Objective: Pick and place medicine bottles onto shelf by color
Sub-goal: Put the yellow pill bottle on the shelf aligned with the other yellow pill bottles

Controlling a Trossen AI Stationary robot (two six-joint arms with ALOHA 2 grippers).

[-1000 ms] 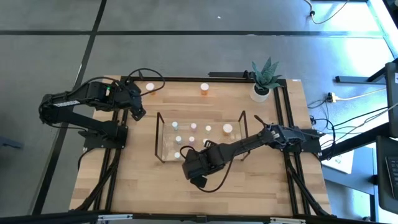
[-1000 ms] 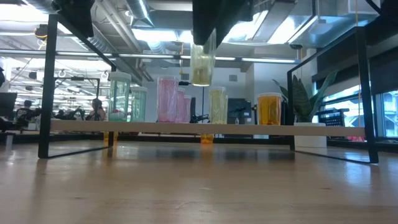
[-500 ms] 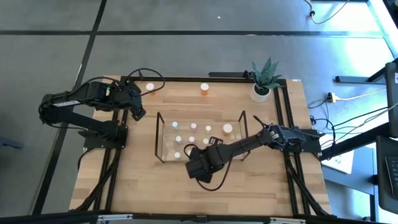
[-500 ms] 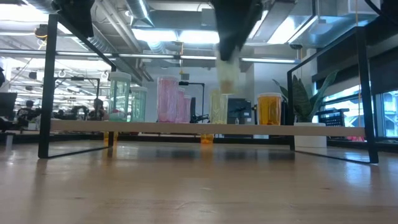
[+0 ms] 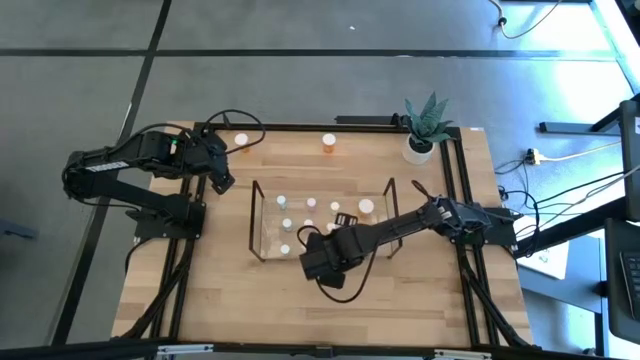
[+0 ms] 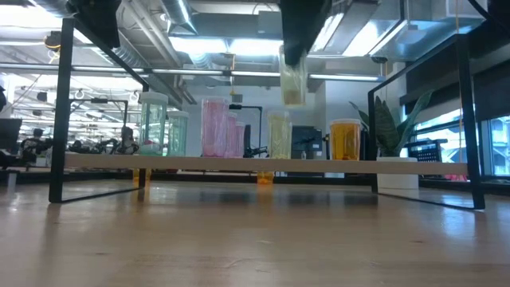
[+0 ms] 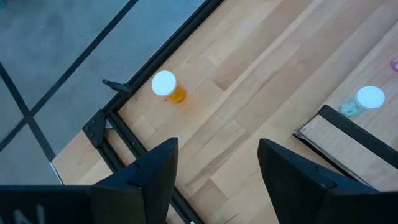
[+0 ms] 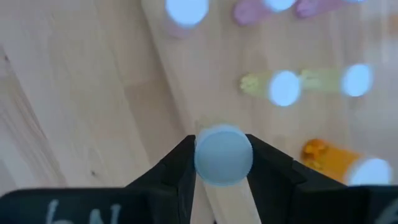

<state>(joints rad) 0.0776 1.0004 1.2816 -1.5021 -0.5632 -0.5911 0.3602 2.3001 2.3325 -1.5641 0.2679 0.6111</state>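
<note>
The clear shelf (image 5: 262, 232) stands mid-table and carries several white-capped medicine bottles: greenish (image 6: 153, 123), pink (image 6: 213, 126), yellowish (image 6: 279, 134) and orange (image 6: 345, 139). My right gripper (image 5: 343, 222) hovers over the shelf's near part, shut on a yellowish bottle (image 6: 292, 84). Two orange bottles (image 5: 241, 141) (image 5: 329, 143) stand on the table near its far edge. My left gripper (image 7: 217, 155) waits open at the far left, above the table beside one orange bottle (image 7: 166, 86). My right gripper pinches the yellowish bottle at its white cap (image 8: 204, 157), one finger on either side. The fingers come from above, pointing steeply down. The bottle hangs upright below them, lifted clear above the shelf's board (image 6: 239, 163).
A potted plant (image 5: 424, 128) stands at the far right corner. Black frame rails (image 5: 300, 128) run along the table's edges. Bare wood (image 5: 200, 290) lies near and left of the shelf.
My right gripper has carried the yellowish bottle toward the table's right and far edges, from the shelf's near edge to above its board, and has turned a little. The bottle stays upright and lifted.
</note>
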